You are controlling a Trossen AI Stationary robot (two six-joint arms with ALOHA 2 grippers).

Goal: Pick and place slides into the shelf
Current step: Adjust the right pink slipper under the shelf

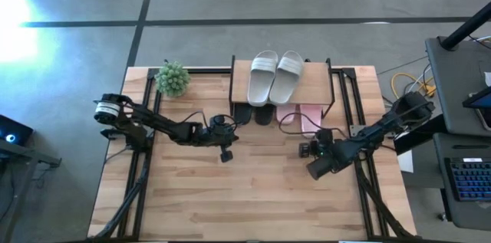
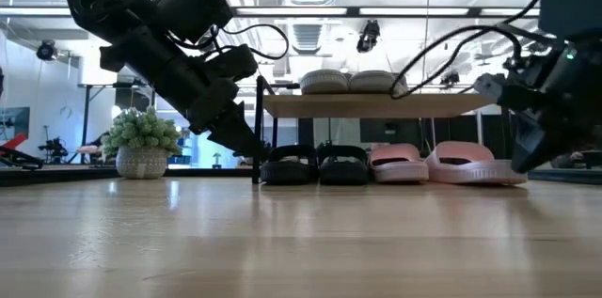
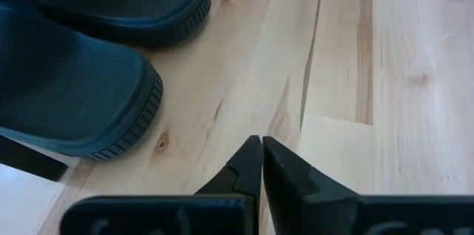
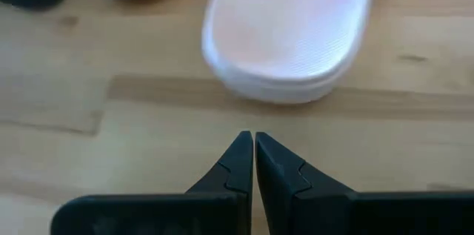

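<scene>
My table (image 1: pixel 253 197) is pale wood planks on a grey floor (a bright workshop shows beyond). From the left: a potted plant (image 1: pixel 173 79) at the back, my left gripper (image 3: pixel 261 153) pinched together just short of the black slides (image 2: pixel 315 164). The shelf (image 1: pixel 242 97) carries the white slides (image 1: pixel 276 77); the pink slides (image 2: pixel 442 163) lie beneath. My right gripper (image 4: pixel 253 150), fingers together, faces them. The front planks lie bare.

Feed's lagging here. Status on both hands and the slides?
Left hand shut, empty, by black pair. Right hand shut, empty, facing pink pair. Grey-white pair on shelf top; black and pink underneath. Nothing in the way.
</scene>
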